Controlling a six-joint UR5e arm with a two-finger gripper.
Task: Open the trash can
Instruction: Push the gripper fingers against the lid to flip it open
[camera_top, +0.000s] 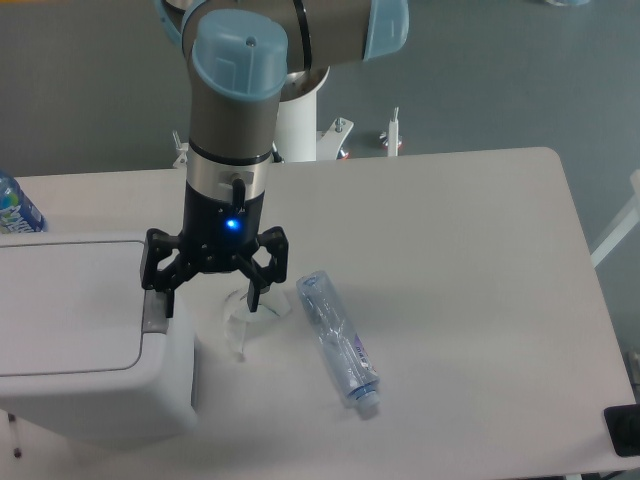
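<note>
One arm tilted, pincer (213, 294) spread wide, released, left finger over trash can (80, 340) tab.

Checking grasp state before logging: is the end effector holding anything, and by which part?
Nothing is held. The end effector is open, one finger just over the grey push tab at the trash can lid's edge, the other above the table.

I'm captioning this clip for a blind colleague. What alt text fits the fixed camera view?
A robot arm's open pincer hangs at the right edge of a closed white trash can, one finger by its grey push tab. A plastic bottle lies on the white table to the right.
</note>
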